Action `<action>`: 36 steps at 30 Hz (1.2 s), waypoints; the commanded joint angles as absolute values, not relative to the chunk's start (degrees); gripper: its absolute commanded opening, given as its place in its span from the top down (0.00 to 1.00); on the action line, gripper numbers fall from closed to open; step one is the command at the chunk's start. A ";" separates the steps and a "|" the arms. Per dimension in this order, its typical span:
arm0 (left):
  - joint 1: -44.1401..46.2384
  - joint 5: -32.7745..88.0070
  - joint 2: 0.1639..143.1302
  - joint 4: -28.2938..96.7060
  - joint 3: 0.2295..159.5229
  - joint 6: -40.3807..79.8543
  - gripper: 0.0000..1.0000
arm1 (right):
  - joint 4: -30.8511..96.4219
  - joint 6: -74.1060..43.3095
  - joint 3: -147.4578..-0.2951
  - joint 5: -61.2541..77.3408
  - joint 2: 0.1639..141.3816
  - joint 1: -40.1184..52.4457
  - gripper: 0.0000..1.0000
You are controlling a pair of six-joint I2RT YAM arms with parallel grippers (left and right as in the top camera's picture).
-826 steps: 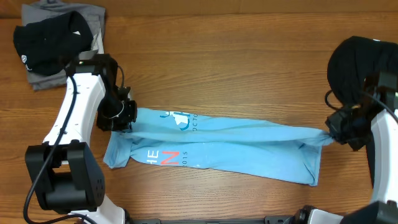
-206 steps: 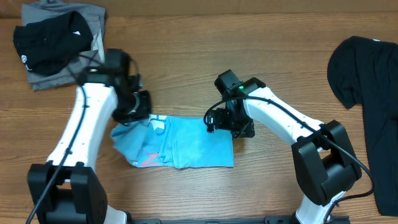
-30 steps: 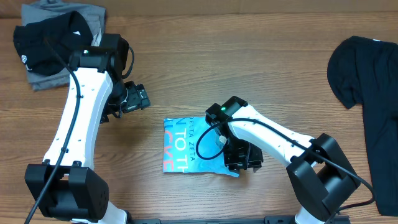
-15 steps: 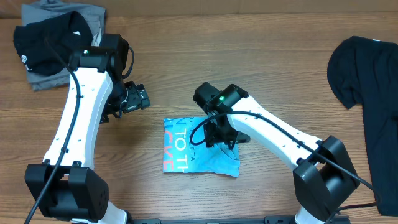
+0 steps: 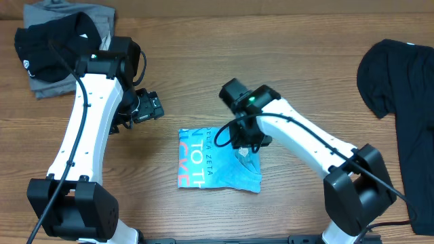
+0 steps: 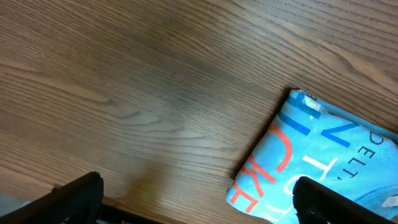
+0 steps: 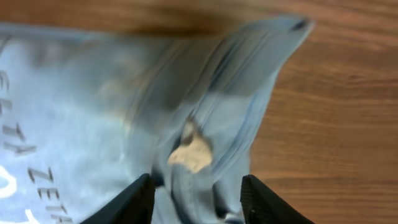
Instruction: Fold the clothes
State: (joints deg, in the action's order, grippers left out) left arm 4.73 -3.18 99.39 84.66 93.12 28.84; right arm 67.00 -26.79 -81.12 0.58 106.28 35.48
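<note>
— Two claws in view; how does the right gripper (image 7: pixel 198 200) stand?

— Its fingers (image 7: pixel 134 199) are half spread and hover above the light-blue T-shirt (image 7: pixel 93 106). The gap between them is empty, with the cloth below. A small pale patch (image 7: pixel 193 152) shows on the wrinkle just ahead of the tips.

— Where on the shirt is that?

— At its right edge as the overhead camera sees it, where the fabric is rumpled. The shirt lies folded into a small rectangle near the middle of the table (image 5: pixel 271 41), lettering up.

— And the left gripper (image 6: pixel 196 193)?

— Spread wide, gripping nothing, with only bare wood between its fingers. It hangs over the table, up and left of the folded shirt and apart from it. Its camera catches the shirt's lettered corner.

— Anything else lying about?

— A plain black T-shirt (image 5: pixel 400 74) is spread at the table's right edge, well apart. In the far left corner a dark garment (image 5: pixel 54 44) sits on a grey garment (image 5: pixel 102 20).
</note>
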 commanded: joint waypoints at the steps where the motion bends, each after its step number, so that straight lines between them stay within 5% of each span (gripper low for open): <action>1: 4.56 -2.98 98.78 84.79 93.01 29.54 0.00 | 65.25 -26.50 -79.61 3.77 106.59 32.71 0.52; 36: 4.56 -2.96 98.78 84.40 93.01 28.69 0.00 | 51.68 -28.08 -69.54 9.10 106.65 32.23 0.56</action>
State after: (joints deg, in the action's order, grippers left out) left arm 4.73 -3.20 99.39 84.42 93.12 28.80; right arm 52.66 -27.44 -71.53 8.78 106.39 31.97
